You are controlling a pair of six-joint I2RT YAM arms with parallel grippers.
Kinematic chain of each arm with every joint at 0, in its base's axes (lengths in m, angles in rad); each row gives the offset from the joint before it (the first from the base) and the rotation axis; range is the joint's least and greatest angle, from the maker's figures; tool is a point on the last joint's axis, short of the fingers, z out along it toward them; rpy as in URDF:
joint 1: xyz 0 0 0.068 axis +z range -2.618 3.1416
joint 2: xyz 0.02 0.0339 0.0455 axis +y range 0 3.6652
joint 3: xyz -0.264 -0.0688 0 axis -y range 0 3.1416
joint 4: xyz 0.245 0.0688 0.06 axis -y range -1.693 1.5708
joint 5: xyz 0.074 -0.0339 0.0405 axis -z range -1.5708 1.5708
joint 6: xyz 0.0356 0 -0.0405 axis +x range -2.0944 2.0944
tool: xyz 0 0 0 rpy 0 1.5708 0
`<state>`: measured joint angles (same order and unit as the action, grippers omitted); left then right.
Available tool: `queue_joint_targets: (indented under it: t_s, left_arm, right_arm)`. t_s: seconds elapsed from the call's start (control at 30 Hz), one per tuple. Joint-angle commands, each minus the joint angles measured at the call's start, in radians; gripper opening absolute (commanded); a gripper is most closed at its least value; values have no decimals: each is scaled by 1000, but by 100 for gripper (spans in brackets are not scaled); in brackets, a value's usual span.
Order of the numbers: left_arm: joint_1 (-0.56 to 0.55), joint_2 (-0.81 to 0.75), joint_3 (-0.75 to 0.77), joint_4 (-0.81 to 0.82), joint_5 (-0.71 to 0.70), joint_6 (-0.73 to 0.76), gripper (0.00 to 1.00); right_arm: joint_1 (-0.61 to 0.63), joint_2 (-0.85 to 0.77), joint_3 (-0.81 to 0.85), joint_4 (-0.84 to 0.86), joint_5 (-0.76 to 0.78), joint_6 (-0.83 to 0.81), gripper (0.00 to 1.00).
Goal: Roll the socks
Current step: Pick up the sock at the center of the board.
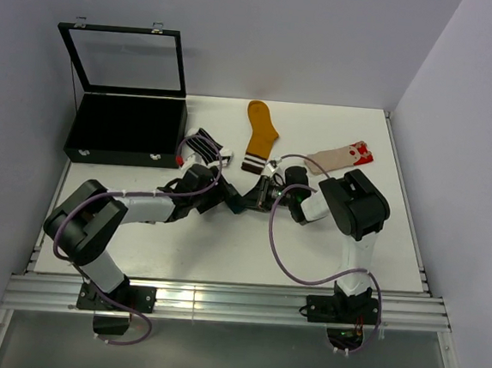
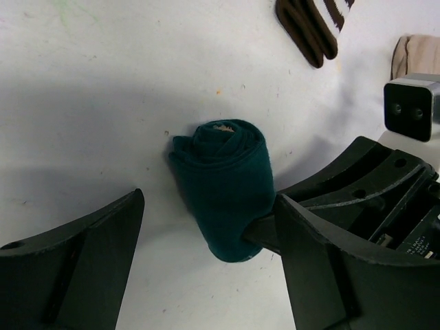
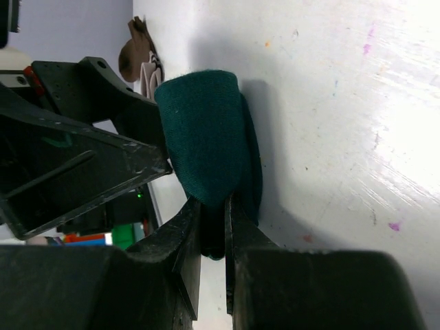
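This is looking like a robotics lab cell: plain pale walls (image 1: 284,41) are enclosing a white worktop (image 1: 205,254), an aluminium rail frame (image 1: 235,305) running along its near edge.

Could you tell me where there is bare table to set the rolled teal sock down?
Bare: the table strip along the near metal rail, and the right edge in front of the beige sock. Crowded: the back row, black case, striped sock, mustard sock.

Teal sock (image 2: 227,182): rolled bundle, frame centre. Mustard sock (image 1: 261,132): flat, striped cuff lowermost, upper centre. Black-white striped sock (image 1: 203,144): bunched, to its left. Beige sock (image 1: 339,155): flat, to its right.
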<state>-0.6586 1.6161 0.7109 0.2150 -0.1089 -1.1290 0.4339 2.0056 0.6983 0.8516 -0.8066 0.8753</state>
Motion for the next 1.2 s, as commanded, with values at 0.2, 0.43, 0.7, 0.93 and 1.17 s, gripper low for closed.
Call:
queue_joint_targets:
  t_s: [0.2,0.43,0.7,0.93,1.17]
  left_arm:
    - [-21,105,33,47,31,-38,73]
    - [-32,162,65,-2,34,-49,69]
    - [-47,186,110,-52,17,-43,52]
    - [-59,209,154,-123,-5,-41,31]
    - [-61,235,206,-204,-26,-35,25]
  right_arm:
    - [-9,79,3,-66,-6,54,0]
    - [-17,88,1,-65,1,74,1]
    - [-21,96,6,-98,27,76,6]
    - [-27,79,10,-146,66,53,17]
    - [-27,-132,-3,-344,231,-117,42]
